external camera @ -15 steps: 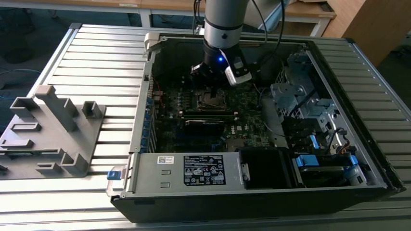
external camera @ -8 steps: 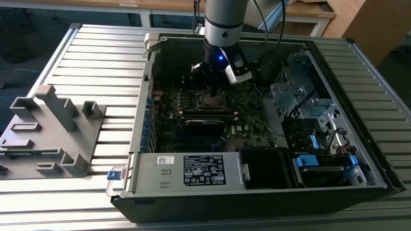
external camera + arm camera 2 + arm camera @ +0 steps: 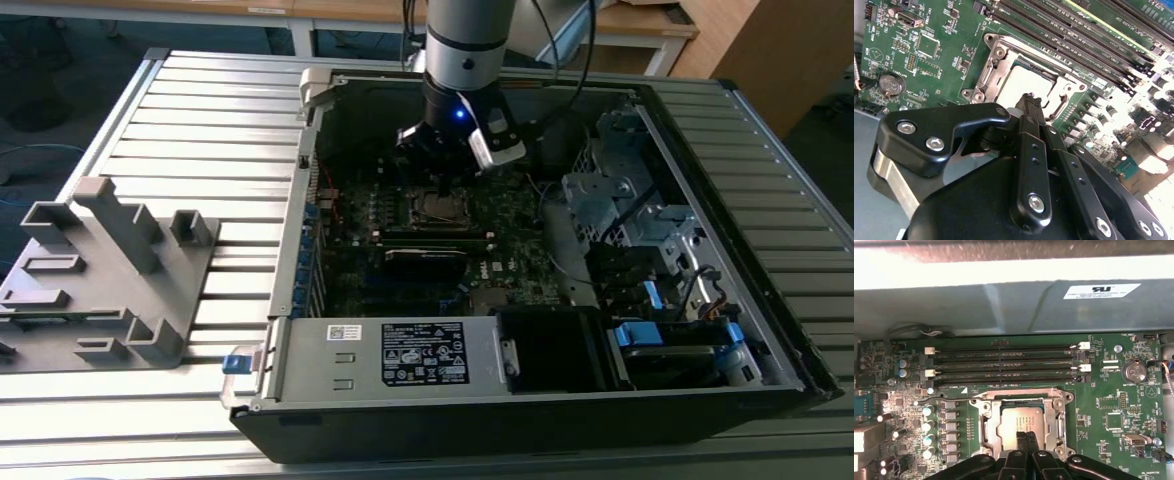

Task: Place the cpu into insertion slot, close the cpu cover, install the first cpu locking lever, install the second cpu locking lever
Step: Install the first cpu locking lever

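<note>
The cpu [image 3: 1023, 419] has a pale grey metal top and lies flat in the insertion slot [image 3: 985, 429] on the green board; it is also seen in the second wrist view [image 3: 1024, 82]. The silver cpu cover [image 3: 1021, 396] lies down flat around it, its cut-out centre showing the chip. My gripper [image 3: 1024, 436] hangs just above the cpu's edge with its two black fingers pressed together and nothing between them, as the second wrist view also shows [image 3: 1032, 100]. In the exterior view the gripper [image 3: 438, 180] is inside the open computer case, right over the socket [image 3: 441, 208].
Long black memory slots [image 3: 1004, 362] run beside the socket. A coin battery [image 3: 1134, 372] sits on the board. The case holds a power supply [image 3: 400, 355] and a metal drive cage [image 3: 627, 190]. A grey fixture [image 3: 107, 270] stands on the slatted table at the exterior view's left.
</note>
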### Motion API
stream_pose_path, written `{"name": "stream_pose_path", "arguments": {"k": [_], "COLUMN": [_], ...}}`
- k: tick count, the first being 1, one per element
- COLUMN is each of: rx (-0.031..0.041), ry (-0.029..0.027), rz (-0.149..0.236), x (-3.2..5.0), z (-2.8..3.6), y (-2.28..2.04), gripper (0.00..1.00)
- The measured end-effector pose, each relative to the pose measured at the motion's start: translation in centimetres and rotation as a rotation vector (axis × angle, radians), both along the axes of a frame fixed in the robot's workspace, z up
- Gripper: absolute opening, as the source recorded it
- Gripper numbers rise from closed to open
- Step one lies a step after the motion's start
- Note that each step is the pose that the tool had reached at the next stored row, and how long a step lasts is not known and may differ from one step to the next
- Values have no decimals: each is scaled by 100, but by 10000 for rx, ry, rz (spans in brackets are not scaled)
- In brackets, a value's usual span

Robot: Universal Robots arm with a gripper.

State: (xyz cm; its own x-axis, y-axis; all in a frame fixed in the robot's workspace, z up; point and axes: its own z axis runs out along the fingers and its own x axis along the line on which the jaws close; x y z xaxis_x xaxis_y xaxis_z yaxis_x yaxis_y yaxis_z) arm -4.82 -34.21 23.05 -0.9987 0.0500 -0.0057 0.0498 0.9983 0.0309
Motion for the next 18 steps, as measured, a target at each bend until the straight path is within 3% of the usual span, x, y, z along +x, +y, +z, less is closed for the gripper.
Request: {"name": "stream_pose_path", "arguments": {"k": [6, 18], "rx": [0, -5], "ry": [1, 3], "rz": [0, 0], "x": [0, 0], "z": [83, 107], "y": [0, -1], "gripper": [11, 11]}}
